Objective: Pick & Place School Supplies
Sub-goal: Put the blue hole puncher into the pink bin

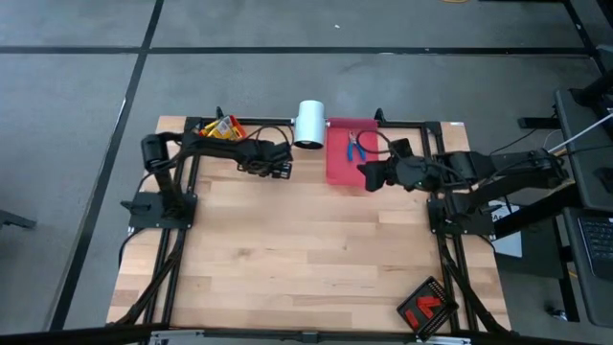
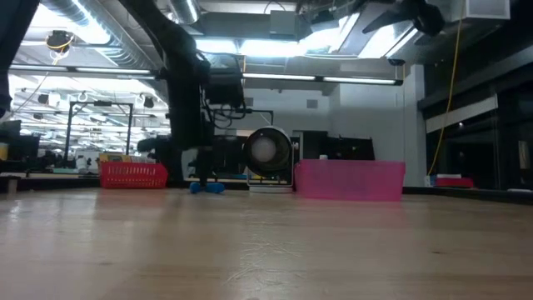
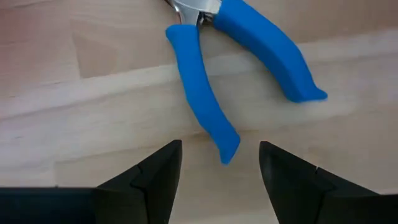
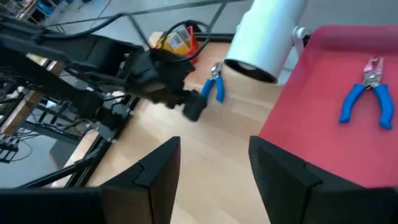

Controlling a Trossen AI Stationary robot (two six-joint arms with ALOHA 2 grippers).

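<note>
Left wrist view: my left hand (image 3: pixel 219 163), fingers parted and holding nothing, poised just short of the blue-handled pliers (image 3: pixel 239 53). Those pliers lie flat on the bench (image 3: pixel 74 106), handles splayed toward my fingers, one handle tip lying near the gap between them.

Right wrist view: my right hand (image 4: pixel 214 158), fingers also apart and empty, hangs at the near edge of the pink-red bin (image 4: pixel 323 112). A second pair of blue-handled pliers (image 4: pixel 365 93) lies inside that bin. Beyond it, the white cylinder (image 4: pixel 264 34) lies on its side beside the bin.

Farther off, at the bench's back left corner: a red bin (image 1: pixel 222 126) with yellow-orange boxes (image 4: pixel 176 38) in it.

High view, opposite corner: a black tray (image 1: pixel 428 306) with red blocks (image 1: pixel 418 309).
</note>
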